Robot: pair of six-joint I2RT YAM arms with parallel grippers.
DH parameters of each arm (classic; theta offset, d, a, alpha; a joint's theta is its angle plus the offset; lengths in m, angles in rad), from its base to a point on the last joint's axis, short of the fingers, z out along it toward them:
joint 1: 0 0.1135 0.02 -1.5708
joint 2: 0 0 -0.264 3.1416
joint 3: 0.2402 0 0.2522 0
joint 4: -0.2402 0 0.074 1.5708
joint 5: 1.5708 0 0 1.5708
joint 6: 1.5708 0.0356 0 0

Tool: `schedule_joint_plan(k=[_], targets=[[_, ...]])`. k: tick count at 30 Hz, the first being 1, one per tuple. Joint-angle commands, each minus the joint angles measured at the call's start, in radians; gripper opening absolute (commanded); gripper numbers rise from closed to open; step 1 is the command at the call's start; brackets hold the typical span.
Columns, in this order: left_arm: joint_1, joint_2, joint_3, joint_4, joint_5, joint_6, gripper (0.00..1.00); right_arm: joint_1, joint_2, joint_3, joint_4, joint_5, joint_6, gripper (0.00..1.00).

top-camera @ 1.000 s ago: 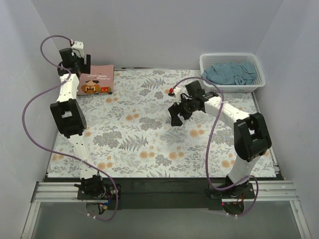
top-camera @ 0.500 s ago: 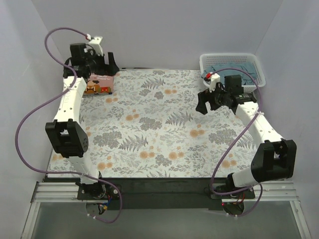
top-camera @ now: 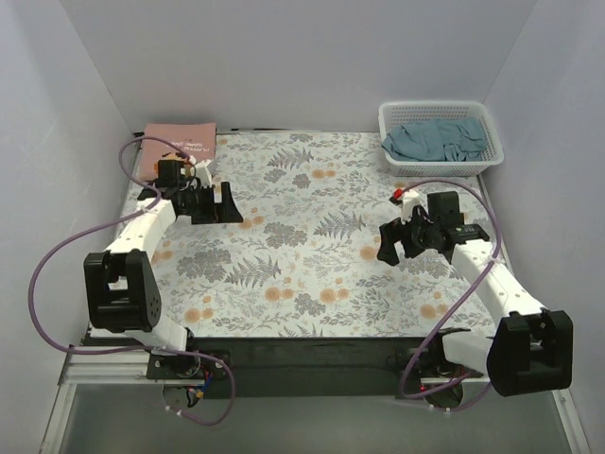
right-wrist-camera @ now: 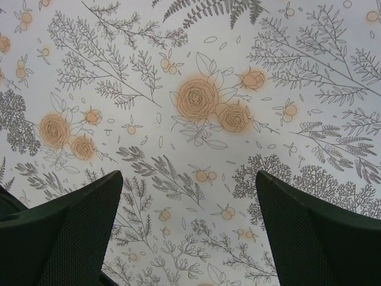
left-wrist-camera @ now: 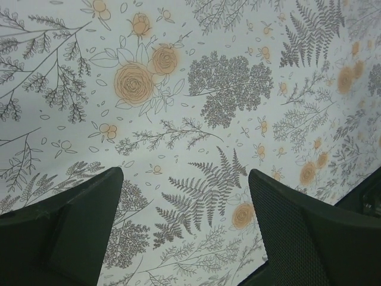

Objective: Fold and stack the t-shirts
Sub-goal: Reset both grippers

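Observation:
A folded dusty-pink t-shirt [top-camera: 180, 144] with a brown-orange print lies at the far left corner of the floral cloth. Crumpled in the white basket [top-camera: 442, 168] at the far right is a grey-teal t-shirt [top-camera: 437, 139]. My left gripper [top-camera: 219, 204] hangs open over the cloth, nearer than the pink shirt and to its right, clear of it. In the left wrist view the left gripper [left-wrist-camera: 184, 226] shows only floral cloth between its fingers. My right gripper [top-camera: 389, 240] is open over the right middle of the cloth, well in front of the basket. The right wrist view shows the right gripper [right-wrist-camera: 189, 232] empty too.
The floral table cloth [top-camera: 302, 255] covers the whole work surface. White walls close in the left, back and right sides. Purple cables loop beside both arms. A dark rail [top-camera: 312, 355] runs along the near edge.
My left arm has drawn back from the pink shirt's corner toward the left middle, its jaws opening a little wider. My right arm swung up near the basket, then came back over the cloth.

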Motion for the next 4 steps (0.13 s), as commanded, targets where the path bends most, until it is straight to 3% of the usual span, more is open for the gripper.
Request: schedule_joint_plan(k=[1, 4], targets=[[0.004, -0.098, -0.023, 0.065, -0.008, 0.028, 0.86, -0.001, -0.049, -0.019, 0.038, -0.008, 0.014, 0.98], [0.004, -0.119, 0.002, 0.071, -0.01, 0.044, 0.86, -0.001, -0.049, 0.012, 0.037, 0.009, 0.019, 0.98]])
